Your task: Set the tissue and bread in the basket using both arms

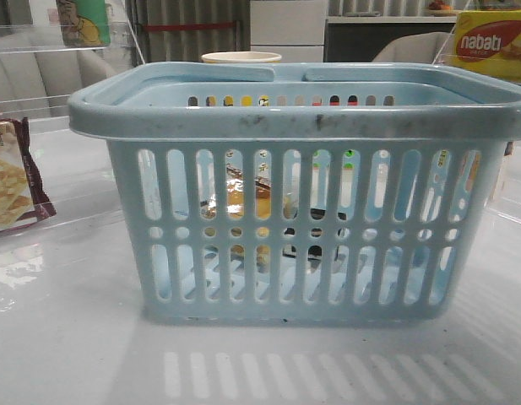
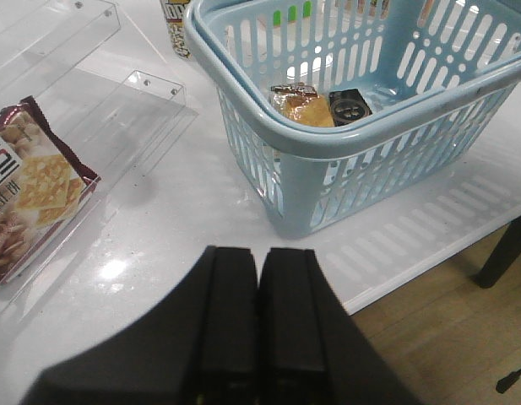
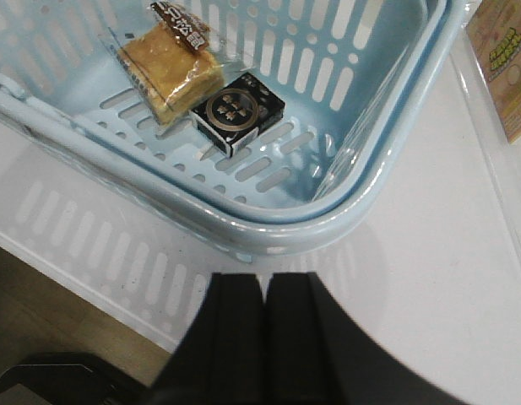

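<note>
The light-blue basket (image 1: 302,126) stands in the middle of the white table. Inside it, side by side on the floor, lie the bread (image 3: 171,69), a clear packet of golden-brown bread with a dark printed top, and the tissue (image 3: 237,111), a small black pack with a round emblem. Both show in the left wrist view too, the bread (image 2: 301,106) and the tissue (image 2: 349,106). Through the slots in the front view I see the bread (image 1: 243,201) and the tissue (image 1: 315,232). My left gripper (image 2: 260,257) is shut and empty, outside the basket over the table. My right gripper (image 3: 264,283) is shut and empty, just outside the basket's corner.
A maroon-edged cracker packet (image 2: 32,190) lies on a clear acrylic tray (image 2: 150,110) left of the basket. A cup (image 1: 241,57) stands behind the basket. A yellow Nabati box (image 1: 493,44) is at the back right. The table's front edge (image 2: 429,261) is close by.
</note>
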You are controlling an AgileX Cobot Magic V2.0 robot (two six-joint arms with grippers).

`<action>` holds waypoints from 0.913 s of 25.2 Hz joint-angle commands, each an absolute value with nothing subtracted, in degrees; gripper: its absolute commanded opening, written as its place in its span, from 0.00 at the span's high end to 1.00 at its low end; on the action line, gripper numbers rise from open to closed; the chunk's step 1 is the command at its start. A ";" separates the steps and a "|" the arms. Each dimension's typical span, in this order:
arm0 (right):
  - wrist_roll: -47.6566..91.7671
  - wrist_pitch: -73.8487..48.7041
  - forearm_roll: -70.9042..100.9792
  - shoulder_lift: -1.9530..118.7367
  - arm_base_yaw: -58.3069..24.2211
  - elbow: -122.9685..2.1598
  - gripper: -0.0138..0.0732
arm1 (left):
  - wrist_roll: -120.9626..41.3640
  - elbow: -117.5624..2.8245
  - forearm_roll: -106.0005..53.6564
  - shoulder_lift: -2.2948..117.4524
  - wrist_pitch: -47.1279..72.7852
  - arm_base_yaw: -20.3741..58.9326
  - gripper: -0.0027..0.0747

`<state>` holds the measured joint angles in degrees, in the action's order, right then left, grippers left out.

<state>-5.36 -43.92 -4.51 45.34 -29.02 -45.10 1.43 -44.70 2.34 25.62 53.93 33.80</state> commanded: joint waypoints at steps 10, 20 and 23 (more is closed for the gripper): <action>-5.00 -40.58 -5.51 44.77 -28.84 -46.62 0.78 | 1.66 -41.34 5.63 21.71 42.81 28.85 0.85; -5.00 -40.58 -5.51 44.77 -28.84 -46.62 0.78 | 1.66 -11.17 1.53 6.60 3.29 6.88 0.85; -5.00 -40.58 -5.51 44.77 -28.84 -46.62 0.78 | 1.66 -6.00 1.30 2.95 0.75 4.21 0.85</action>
